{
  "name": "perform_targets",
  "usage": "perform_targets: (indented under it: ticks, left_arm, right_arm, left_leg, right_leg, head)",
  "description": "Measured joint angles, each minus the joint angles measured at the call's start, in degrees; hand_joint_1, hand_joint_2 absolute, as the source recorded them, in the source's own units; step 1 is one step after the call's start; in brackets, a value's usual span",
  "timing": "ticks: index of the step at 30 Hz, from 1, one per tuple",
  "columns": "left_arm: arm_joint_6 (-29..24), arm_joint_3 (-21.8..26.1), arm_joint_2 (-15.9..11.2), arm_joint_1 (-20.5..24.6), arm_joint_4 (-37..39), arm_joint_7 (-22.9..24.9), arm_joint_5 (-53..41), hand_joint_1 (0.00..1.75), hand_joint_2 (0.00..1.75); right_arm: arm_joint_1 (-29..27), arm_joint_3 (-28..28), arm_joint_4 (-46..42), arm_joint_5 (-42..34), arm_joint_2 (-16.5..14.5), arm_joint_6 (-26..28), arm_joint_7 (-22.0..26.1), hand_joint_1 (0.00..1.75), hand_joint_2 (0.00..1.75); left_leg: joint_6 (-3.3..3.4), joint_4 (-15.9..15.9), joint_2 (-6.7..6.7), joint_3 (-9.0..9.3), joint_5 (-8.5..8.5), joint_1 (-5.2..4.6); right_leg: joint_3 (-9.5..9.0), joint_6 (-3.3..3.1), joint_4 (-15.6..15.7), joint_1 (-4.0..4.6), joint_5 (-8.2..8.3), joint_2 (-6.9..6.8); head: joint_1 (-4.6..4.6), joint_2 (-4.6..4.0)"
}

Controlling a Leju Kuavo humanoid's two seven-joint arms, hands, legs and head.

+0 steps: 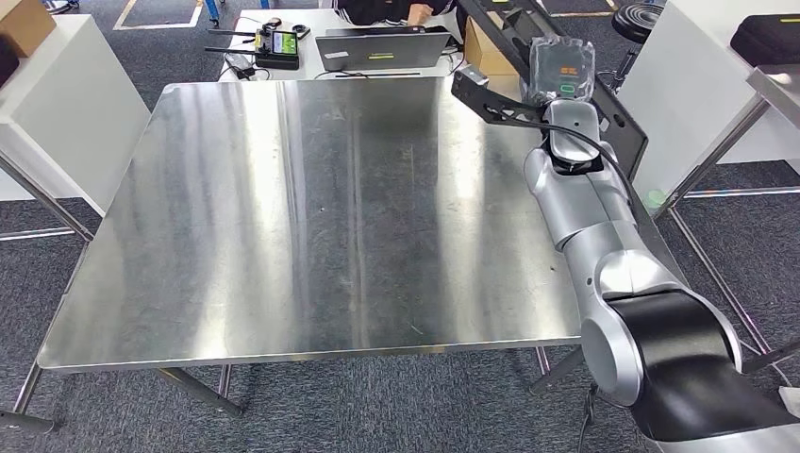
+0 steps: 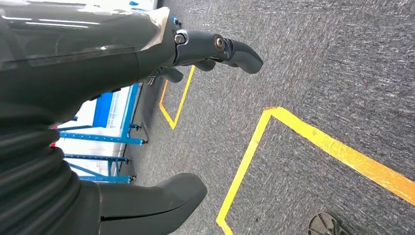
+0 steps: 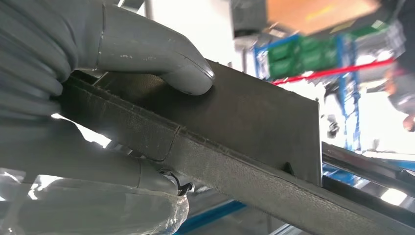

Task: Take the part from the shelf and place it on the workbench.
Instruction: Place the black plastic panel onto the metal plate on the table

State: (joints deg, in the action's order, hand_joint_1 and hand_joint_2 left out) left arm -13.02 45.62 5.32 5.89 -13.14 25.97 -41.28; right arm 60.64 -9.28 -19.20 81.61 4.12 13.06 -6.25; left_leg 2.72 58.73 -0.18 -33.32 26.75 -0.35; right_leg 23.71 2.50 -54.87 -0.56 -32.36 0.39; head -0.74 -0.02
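The steel bench (image 1: 311,217) fills the middle of the frame, its top bare and shiny. At upper right the right hand (image 1: 562,80) has its fingers (image 3: 147,54) clamped on the black metal part (image 1: 491,99), held over the bench's far right corner. The left hand (image 2: 147,63) hangs above grey carpet (image 2: 318,73) with yellow floor tape (image 2: 342,154), fingers loose, grasping nothing. Farther back, at the upper centre, a laptop (image 1: 382,49) sits on a desk (image 1: 311,24).

It was a workshop or lab: a steel table (image 1: 311,217) stood on grey carpet (image 2: 318,73) marked with yellow tape (image 2: 342,152), near blue racking (image 2: 112,139) and a laptop (image 1: 382,49).
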Motion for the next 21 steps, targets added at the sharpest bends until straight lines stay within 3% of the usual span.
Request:
perform_targets:
  ticks: [5, 21]
  left_arm:
    - [0.0, 0.0, -0.5, 0.0, 0.0, 0.0, -0.1, 0.0, 1.75]
    - [0.1, 0.1, -1.5, -0.1, 0.0, 0.0, -0.8, 0.0, 1.75]
  right_arm:
    - [-2.4, 1.0, 0.9, -1.6, -1.1, 0.3, 3.9, 1.75, 1.75]
    - [-7.7, 2.5, 3.0, -2.8, -3.6, -2.5, 7.9, 1.75, 1.75]
  left_leg:
    - [0.0, 0.0, -0.02, 0.0, 0.0, 0.01]
    - [0.0, 0.0, 0.0, 0.0, 0.0, 0.01]
  right_leg:
    - [0.0, 0.0, 0.0, 0.0, 0.0, -0.01]
    - [0.0, -0.01, 0.0, 0.0, -0.01, 0.0]
  head:
    - [0.0, 0.0]
    - [0.0, 0.0]
